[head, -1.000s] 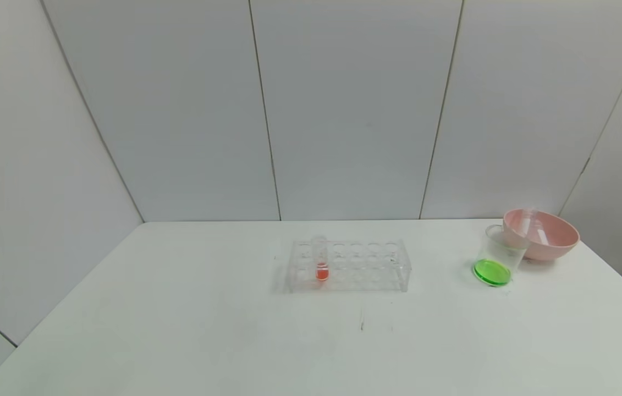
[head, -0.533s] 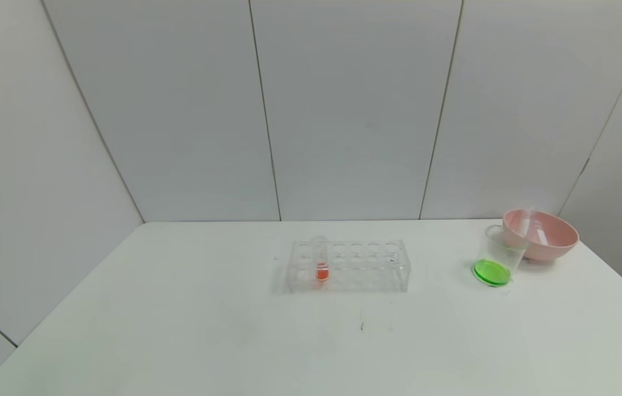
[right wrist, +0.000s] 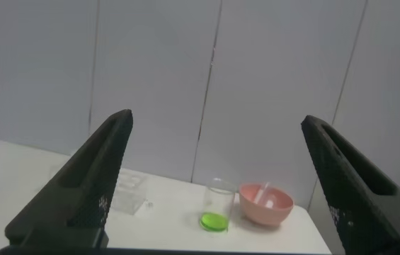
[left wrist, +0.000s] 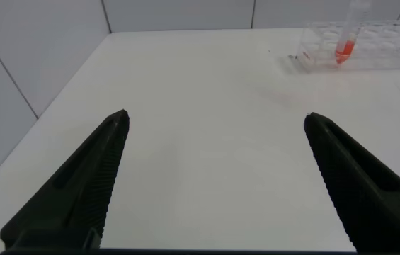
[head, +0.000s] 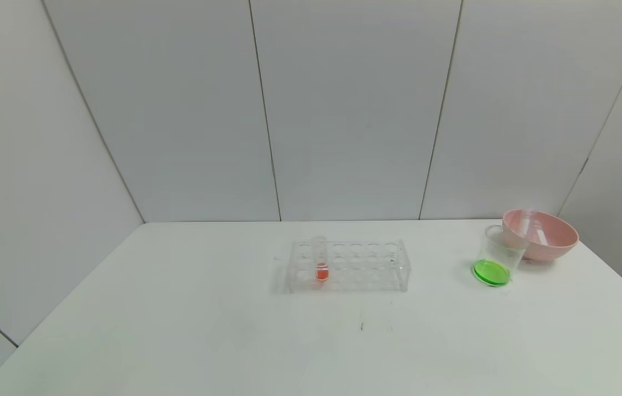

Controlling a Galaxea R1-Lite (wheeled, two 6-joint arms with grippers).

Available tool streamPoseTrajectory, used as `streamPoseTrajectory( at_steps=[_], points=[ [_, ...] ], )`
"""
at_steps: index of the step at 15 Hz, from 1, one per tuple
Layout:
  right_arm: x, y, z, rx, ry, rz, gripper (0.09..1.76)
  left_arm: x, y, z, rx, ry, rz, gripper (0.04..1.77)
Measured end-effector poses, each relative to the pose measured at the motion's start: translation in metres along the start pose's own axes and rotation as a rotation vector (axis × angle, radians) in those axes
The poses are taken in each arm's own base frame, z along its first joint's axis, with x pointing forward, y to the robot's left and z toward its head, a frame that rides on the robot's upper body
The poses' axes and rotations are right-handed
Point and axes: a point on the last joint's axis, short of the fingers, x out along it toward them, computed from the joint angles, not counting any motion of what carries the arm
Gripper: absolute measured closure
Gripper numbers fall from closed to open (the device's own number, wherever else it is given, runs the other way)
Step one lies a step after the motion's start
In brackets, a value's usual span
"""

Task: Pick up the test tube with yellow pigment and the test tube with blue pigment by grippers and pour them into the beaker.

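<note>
A broad white bench (head: 179, 330) with a smooth matt top fills the lower part of the head view, backed by pale grey wall panels (head: 343, 110) with thin dark seams. Toward the bench's far right corner sits a round pink bowl (head: 555, 242), glossy and shallow, with two clear slim tubes (head: 525, 223) leaning inside it; whether these are the yellow and blue tubes cannot be told, since no pigment shows in them. Just beside the bowl, on its left and nearer side, stands the beaker (head: 500, 253), a clear tapered plastic cup with a disc of bright green liquid at its bottom. Near the middle of the bench lies a clear plastic rack (head: 365, 267), rectangular, with rows of round holes. One upright clear tube with orange-red liquid (head: 320, 258) stands in a hole near the rack's left end.

The left pincer (left wrist: 214, 177) hovers low over bare bench, well apart from the rack, its long flat ribbed black fingers (left wrist: 86, 184) spread wide and empty. The right pincer (right wrist: 217, 180) is raised well back from the beaker and bowl, its fingers likewise spread and empty.
</note>
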Motion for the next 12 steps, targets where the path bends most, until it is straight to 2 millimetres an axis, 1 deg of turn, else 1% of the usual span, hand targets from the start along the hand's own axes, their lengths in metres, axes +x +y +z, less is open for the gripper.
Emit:
streamPoseTrajectory(
  at_steps=[1,3,4,6,7,12],
  points=[
    [-0.001,0.0,-0.015,-0.003,0.043,-0.021,0.15,0.0,0.0,0.0,0.0,0.001,0.0,0.05],
    [-0.003,0.002,-0.053,-0.012,0.166,-0.049,0.15,0.0,0.0,0.0,0.0,0.0,0.0,0.05],
    [-0.006,0.003,-0.072,-0.003,0.27,-0.054,0.15,0.0,0.0,0.0,0.0,0.0,0.0,0.05],
    [-0.015,0.005,-0.1,0.009,0.485,-0.07,0.15,0.0,0.0,0.0,0.0,0.0,0.0,0.05],
    [-0.018,0.005,-0.106,0.013,0.549,-0.1,0.14,0.0,0.0,0.0,0.0,0.0,0.0,0.05],
    [-0.019,0.005,-0.107,0.033,0.55,-0.12,0.14,0.0,0.0,0.0,0.0,0.0,0.0,0.05]
  ],
)
